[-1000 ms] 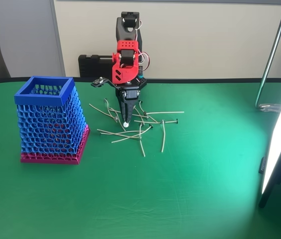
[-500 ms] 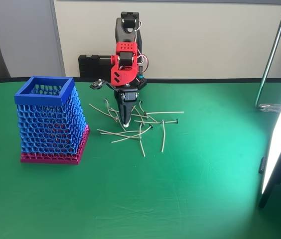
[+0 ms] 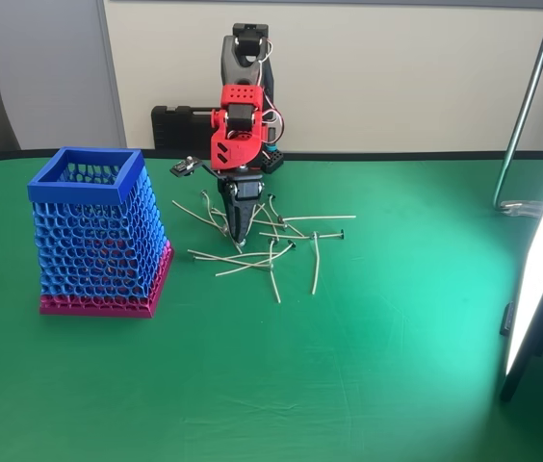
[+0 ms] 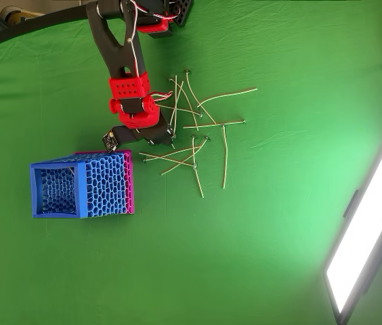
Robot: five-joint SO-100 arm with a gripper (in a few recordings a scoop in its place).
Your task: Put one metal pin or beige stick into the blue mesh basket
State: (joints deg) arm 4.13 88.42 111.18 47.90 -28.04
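One green cloth-covered table (image 3: 368, 385) carries everything, and a bright white light panel (image 3: 541, 269) stands at its right edge in the fixed view. Next in size is the tall blue honeycomb-mesh basket (image 3: 98, 231) with its solid square rim and magenta-pink base band; it stands upright at the left in the fixed view, and in the overhead view (image 4: 82, 184) it sits just below the arm, apart from the sticks. The red and black arm (image 3: 238, 125) reaches down from the back of the table, its gripper (image 3: 238, 234) pointing straight at the cloth with the fingers drawn together to a narrow tip among the sticks; whether they pinch one I cannot tell. In the overhead view the gripper (image 4: 166, 140) sits at the left edge of the scatter. Smallest are the thin pale beige sticks (image 3: 271, 245), lying loose and criss-crossed on the cloth to the right of the basket in the fixed view, several overlapping near the fingertips, others (image 4: 224, 157) spread farther out.
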